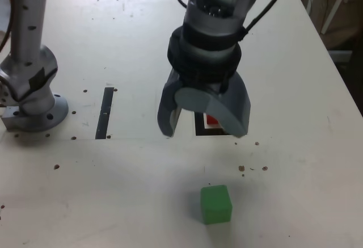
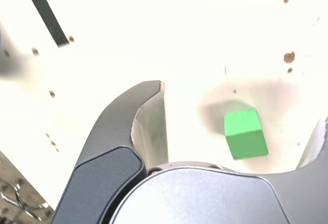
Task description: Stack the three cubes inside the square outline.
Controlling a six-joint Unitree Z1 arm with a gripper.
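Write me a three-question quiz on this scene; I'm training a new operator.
1. True or false: the green cube lies inside the square outline.
2. Multiple choice: in the exterior view, which cube shows within the outline? A) green B) red C) blue
3. Fill in: in the wrist view, the gripper has its jaws standing ____, with the green cube seen between them.

Key: 1. false; 2. B; 3. open
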